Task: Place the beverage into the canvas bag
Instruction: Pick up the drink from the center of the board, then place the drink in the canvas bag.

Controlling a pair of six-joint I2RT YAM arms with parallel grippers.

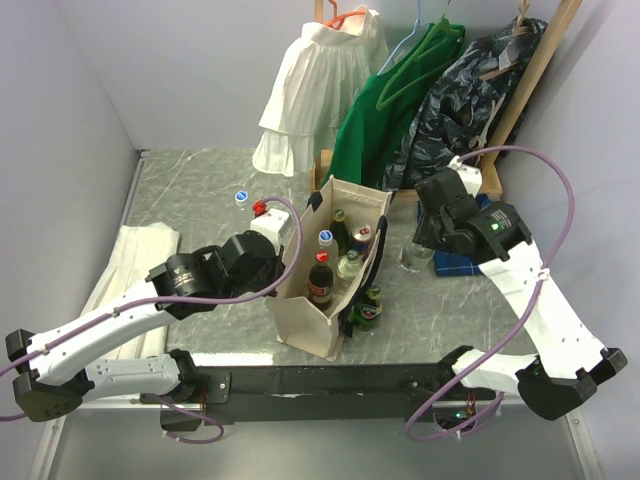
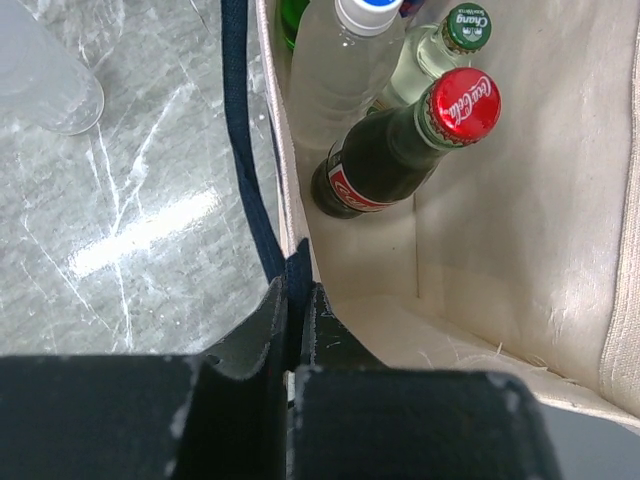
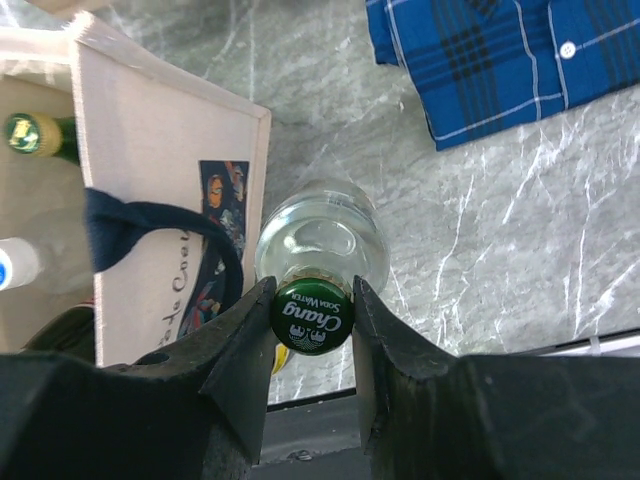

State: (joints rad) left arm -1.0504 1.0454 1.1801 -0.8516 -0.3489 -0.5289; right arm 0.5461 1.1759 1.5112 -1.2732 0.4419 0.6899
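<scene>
The cream canvas bag (image 1: 312, 322) with navy straps stands upright in the middle, with several bottles inside. My left gripper (image 1: 287, 258) is shut on the bag's left rim at its navy strap (image 2: 245, 150); the jaws (image 2: 298, 290) pinch the fabric. Inside show a Coca-Cola bottle (image 2: 400, 150), a clear bottle with a white cap (image 2: 340, 80) and a Chang bottle (image 2: 440, 45). My right gripper (image 3: 312, 290) is shut on the green cap of a clear Chang soda water bottle (image 3: 320, 235), just right of the bag (image 3: 160, 150). That bottle (image 1: 414, 258) is upright.
A green bottle (image 1: 371, 306) stands outside the bag's right wall. A blue plaid shirt (image 3: 500, 60) lies to the right. A white folded cloth (image 1: 135, 265) lies at the left. Small bottles (image 1: 261, 208) stand behind my left arm. Hanging clothes (image 1: 400, 90) fill the back.
</scene>
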